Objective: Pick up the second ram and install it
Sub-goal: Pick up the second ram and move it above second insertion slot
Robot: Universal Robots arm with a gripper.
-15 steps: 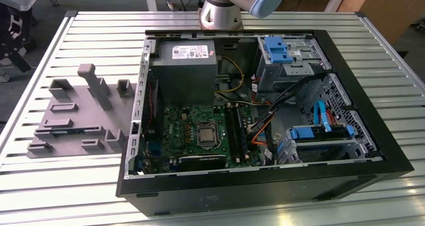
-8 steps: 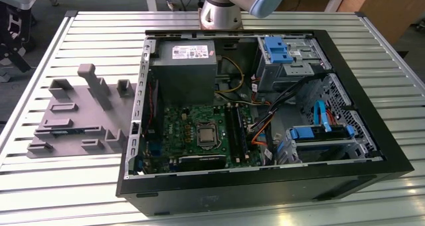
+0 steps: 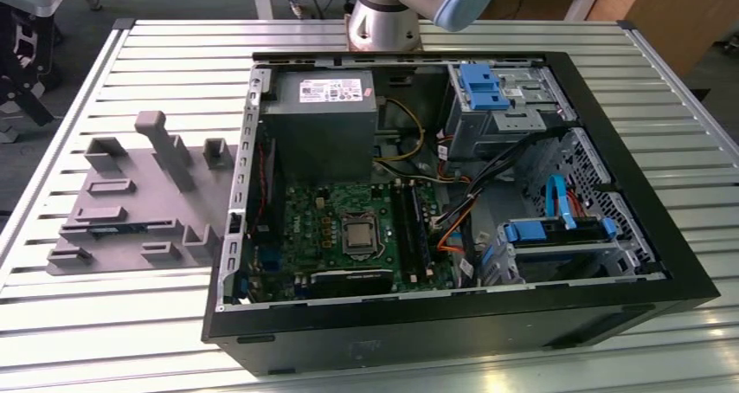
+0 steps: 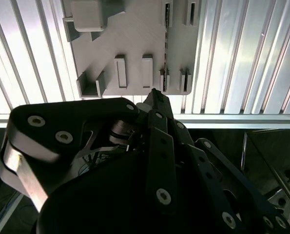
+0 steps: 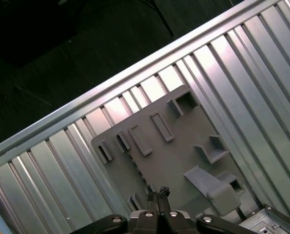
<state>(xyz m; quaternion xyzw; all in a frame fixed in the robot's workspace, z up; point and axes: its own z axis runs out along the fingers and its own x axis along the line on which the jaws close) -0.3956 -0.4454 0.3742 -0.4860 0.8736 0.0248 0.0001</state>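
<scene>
Exterior view, white power-supply label (image 3: 331, 90), second wrist view, tool (image 4: 154, 94) closed

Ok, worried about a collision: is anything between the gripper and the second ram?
Nothing visible does. The gripper hangs above the grey fixture plate, where the second ram sits in its slots, uncovered.

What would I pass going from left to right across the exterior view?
Grey fixture plate → green motherboard → blue drive bracket.
</scene>
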